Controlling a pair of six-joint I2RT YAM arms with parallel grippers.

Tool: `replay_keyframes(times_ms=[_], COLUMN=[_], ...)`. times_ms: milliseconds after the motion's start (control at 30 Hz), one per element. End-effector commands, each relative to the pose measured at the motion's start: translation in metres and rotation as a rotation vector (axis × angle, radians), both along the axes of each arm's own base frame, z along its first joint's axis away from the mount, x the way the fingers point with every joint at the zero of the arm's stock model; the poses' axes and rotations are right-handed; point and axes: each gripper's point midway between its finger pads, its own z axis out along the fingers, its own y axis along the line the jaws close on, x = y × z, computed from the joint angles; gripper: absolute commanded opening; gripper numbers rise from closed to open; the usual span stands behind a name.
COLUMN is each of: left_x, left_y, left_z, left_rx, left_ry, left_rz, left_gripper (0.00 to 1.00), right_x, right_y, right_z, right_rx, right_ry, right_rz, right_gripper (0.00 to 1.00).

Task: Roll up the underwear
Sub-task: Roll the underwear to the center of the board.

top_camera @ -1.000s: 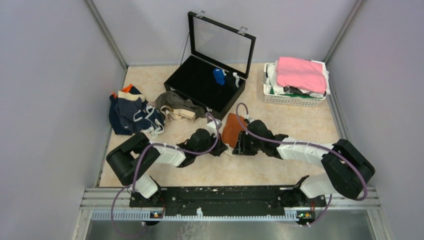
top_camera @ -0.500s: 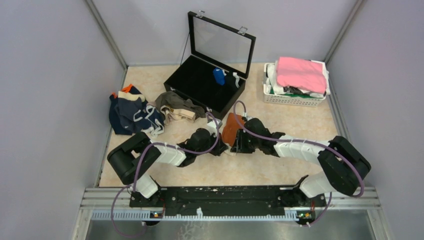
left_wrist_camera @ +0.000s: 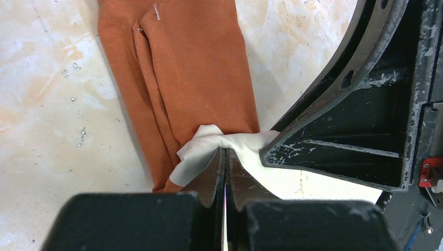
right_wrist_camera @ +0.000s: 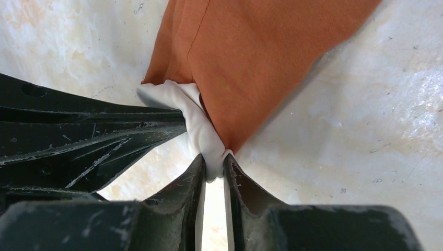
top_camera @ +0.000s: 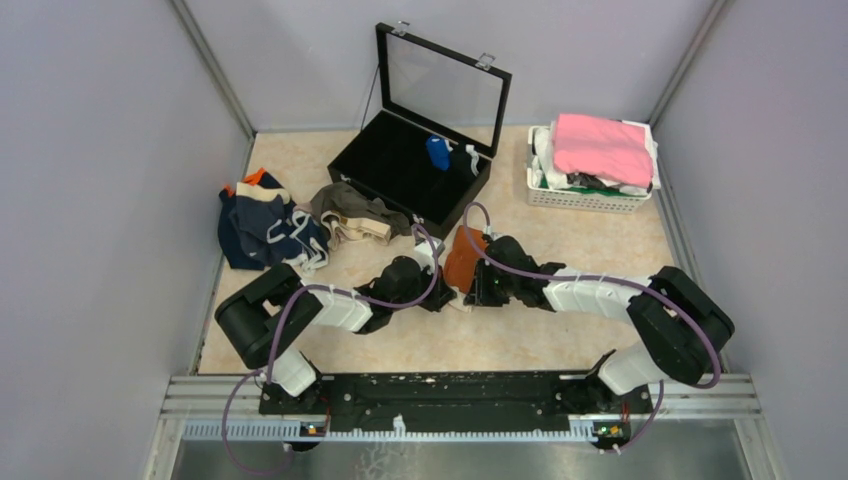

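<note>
The rust-orange underwear point(top_camera: 462, 258) lies folded into a narrow strip on the table's middle, with a white waistband at its near end. It shows in the left wrist view point(left_wrist_camera: 183, 73) and the right wrist view point(right_wrist_camera: 261, 57). My left gripper point(top_camera: 443, 291) is shut on the white waistband point(left_wrist_camera: 209, 146). My right gripper point(top_camera: 473, 290) is shut on the same waistband point(right_wrist_camera: 201, 130) from the other side. In the wrist views the grippers point(left_wrist_camera: 225, 155) point(right_wrist_camera: 213, 163) sit close together. Navy briefs point(top_camera: 262, 228) and olive-brown briefs point(top_camera: 350, 212) lie at the left.
An open black case point(top_camera: 372, 170) with a raised glass lid stands behind the orange briefs, with a blue item point(top_camera: 438, 151) inside. A white basket point(top_camera: 585, 199) at the back right holds a bright pink cloth point(top_camera: 602, 145). Grey walls close in both sides.
The right arm has drawn slightly left toward the left gripper, and the orange briefs have narrowed a little. The left arm has barely moved.
</note>
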Motion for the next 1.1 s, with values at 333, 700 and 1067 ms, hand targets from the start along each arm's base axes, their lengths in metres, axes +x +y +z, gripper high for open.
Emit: replay_keyframes(times_ms=[333, 700, 1067], left_x=[-0.017, -0.011, -0.001], left_y=[0.028, 0.024, 0.02], left_z=[-0.035, -0.003, 0.027], left_rx=[0.13, 0.071, 0.025], left_ry=[0.11, 0.066, -0.009], left_rz=[0.018, 0.023, 0.011], left_gripper=[0.0, 0.0, 0.0], right_x=[0.028, 0.037, 0.037], right_y=[0.014, 0.009, 0.007], right_z=[0.01, -0.002, 0.0], right_rx=[0.014, -0.01, -0.044], right_ry=[-0.141, -0.147, -0.056], right_rz=[0.039, 0.059, 0.104], right_gripper=[0.0, 0.0, 0.0])
